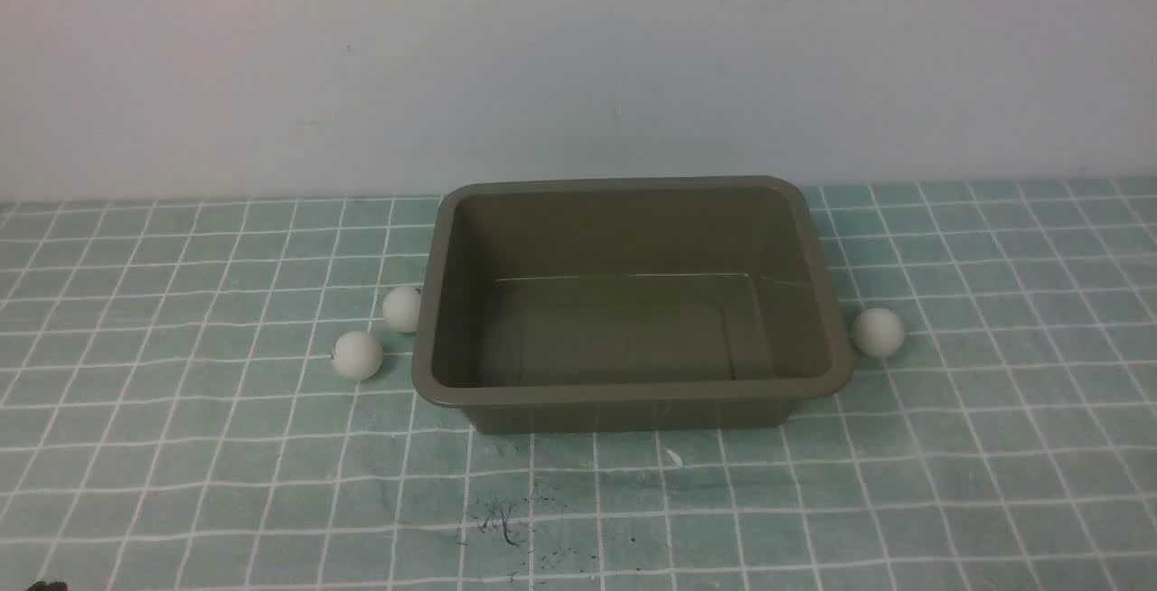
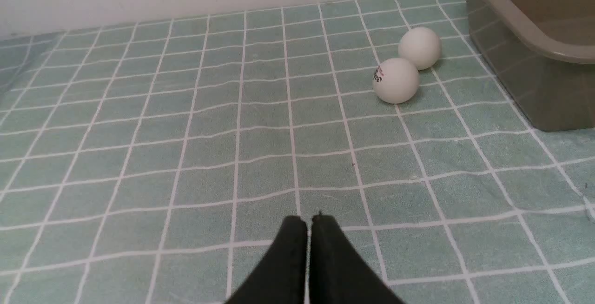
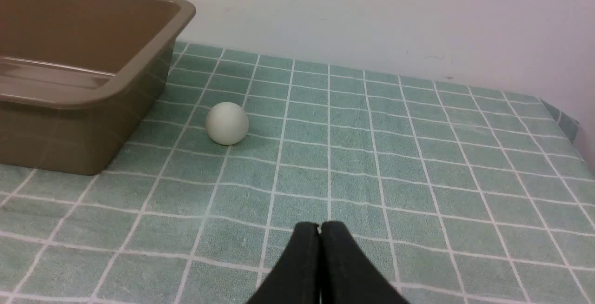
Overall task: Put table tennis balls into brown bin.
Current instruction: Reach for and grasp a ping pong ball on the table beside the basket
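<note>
Ball (image 1: 879,333), one, right of bin (image 1: 633,395) at frame's right; right gripper (image 3: 320,226) (pressed together, empty) nearer, ball ahead and inward.

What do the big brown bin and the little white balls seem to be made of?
Olive-brown rectangular bin: probably moulded plastic, satin, judging by its rounded corners and soft sheen on the rim.
Small white balls: likely plastic, matte, showing no sharp highlights.
</note>
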